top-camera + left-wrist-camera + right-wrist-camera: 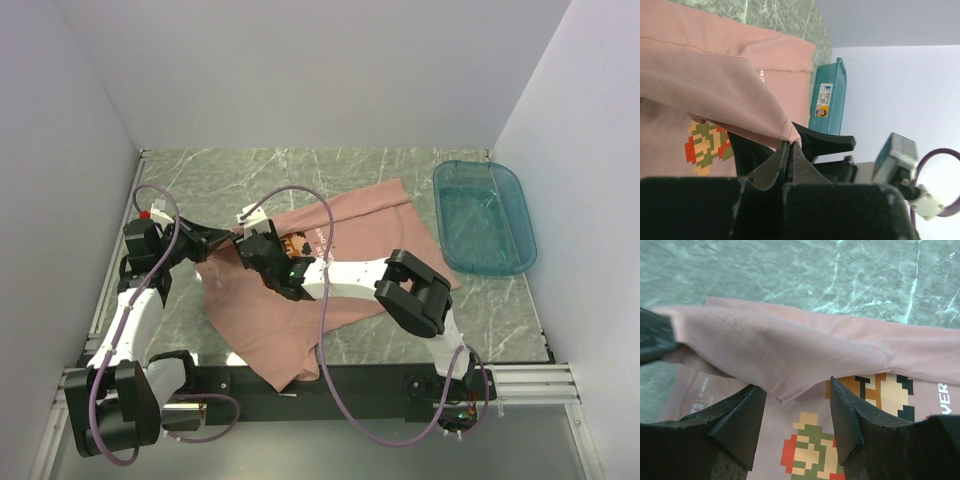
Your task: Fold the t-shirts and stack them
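On green marbled tabletop (330, 165), t-shirt (260, 320), white walls (300, 70)

The left arm (125, 325) and right arm (350, 272) have white links, black joints, purple cables (322, 330) and black wedge-shaped fingers (735, 425).

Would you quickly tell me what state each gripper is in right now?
Left gripper: closed, pinching an edge of the pink t-shirt.
Right gripper: open, jaws apart on either side of a raised fold of the shirt, not clamping it.
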### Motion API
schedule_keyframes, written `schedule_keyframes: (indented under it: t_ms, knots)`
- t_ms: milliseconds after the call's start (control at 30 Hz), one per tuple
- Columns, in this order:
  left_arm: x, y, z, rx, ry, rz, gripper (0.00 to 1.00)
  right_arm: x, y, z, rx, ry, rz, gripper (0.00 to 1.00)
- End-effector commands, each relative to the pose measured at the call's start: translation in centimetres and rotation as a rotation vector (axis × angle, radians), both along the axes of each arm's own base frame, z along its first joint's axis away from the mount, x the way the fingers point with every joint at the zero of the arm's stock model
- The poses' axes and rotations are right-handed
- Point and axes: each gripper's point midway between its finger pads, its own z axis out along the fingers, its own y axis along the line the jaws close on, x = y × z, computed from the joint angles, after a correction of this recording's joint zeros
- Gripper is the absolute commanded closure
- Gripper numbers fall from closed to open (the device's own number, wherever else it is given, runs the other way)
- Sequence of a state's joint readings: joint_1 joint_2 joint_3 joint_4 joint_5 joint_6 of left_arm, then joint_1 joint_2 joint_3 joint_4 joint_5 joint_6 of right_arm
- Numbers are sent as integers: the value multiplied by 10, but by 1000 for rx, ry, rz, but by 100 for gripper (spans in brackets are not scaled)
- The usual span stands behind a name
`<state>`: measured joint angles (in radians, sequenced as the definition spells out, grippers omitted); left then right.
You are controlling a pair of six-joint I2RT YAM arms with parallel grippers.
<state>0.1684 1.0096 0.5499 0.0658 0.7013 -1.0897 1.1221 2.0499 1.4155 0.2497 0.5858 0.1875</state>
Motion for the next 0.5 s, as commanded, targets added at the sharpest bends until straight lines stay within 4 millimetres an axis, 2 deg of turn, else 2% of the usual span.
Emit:
schedule_keyframes:
  t_ms: [0,467]
  knots:
    - [4,-1,24,-1,-80,-7,100,12,0,3,21,-48,-57,40]
    - [4,-2,31,-26,-81,-10,100,-4,10,-4,-4,-83,-37,41]
